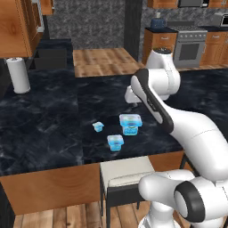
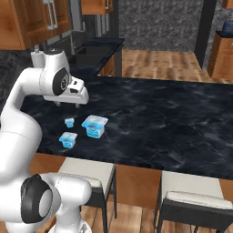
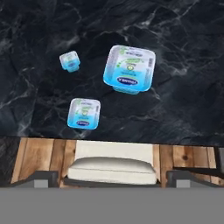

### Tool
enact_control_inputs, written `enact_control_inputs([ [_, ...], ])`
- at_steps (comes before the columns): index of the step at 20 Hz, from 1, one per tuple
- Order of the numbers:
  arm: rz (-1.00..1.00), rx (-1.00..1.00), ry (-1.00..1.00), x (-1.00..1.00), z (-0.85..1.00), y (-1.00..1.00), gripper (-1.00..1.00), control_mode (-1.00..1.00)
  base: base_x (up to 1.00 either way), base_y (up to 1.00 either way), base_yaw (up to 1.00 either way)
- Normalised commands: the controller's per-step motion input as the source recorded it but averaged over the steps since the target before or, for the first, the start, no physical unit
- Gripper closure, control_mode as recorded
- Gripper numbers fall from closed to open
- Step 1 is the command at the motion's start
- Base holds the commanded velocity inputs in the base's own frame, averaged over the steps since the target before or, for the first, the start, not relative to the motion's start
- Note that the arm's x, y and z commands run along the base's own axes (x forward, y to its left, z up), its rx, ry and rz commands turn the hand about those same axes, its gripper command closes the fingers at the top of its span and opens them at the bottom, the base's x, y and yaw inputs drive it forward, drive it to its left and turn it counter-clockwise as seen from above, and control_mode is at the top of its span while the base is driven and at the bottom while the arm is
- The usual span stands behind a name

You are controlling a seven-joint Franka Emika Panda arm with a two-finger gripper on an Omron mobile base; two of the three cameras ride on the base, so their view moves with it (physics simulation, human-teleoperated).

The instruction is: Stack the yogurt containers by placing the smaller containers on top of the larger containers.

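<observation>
Three light-blue yogurt tubs, white-rimmed, stand apart on the black marbled counter (image 1: 44, 124) near its front edge: largest tub (image 1: 130, 123), medium tub (image 1: 115, 142) nearer the edge, tiny tub (image 1: 98, 126) beside them, none stacked. Claw (image 2: 67, 104): above the counter behind the tubs, jaws spread wide, holding nothing. Also present: paper towel roll (image 1: 18, 75) far left; cushioned stool (image 1: 127, 171) below the counter edge.

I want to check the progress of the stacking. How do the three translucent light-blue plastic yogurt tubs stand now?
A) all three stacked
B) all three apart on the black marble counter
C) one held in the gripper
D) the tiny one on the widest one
B: the widest tub, medium tub and tiny tub each sit alone on the counter.
</observation>
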Motion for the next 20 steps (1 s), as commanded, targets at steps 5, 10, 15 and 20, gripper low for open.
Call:
enact_control_inputs([
  [5, -0.03, 0.00, 0.00, 0.00, -0.07, 0.36, -1.00, -1.00, 0.00, 0.00, 0.00],
  [10, 0.00, 0.00, 0.00, 0.00, -0.22, 0.17, -1.00, -1.00, 0.00, 0.00, 0.00],
  [15, -0.01, 0.00, 0.02, 0.00, -0.27, 0.11, -1.00, -1.00, 0.00, 0.00, 0.00],
  [20, -0.01, 0.00, 0.06, 0.00, -0.30, 0.15, -1.00, -1.00, 0.00, 0.00, 0.00],
])
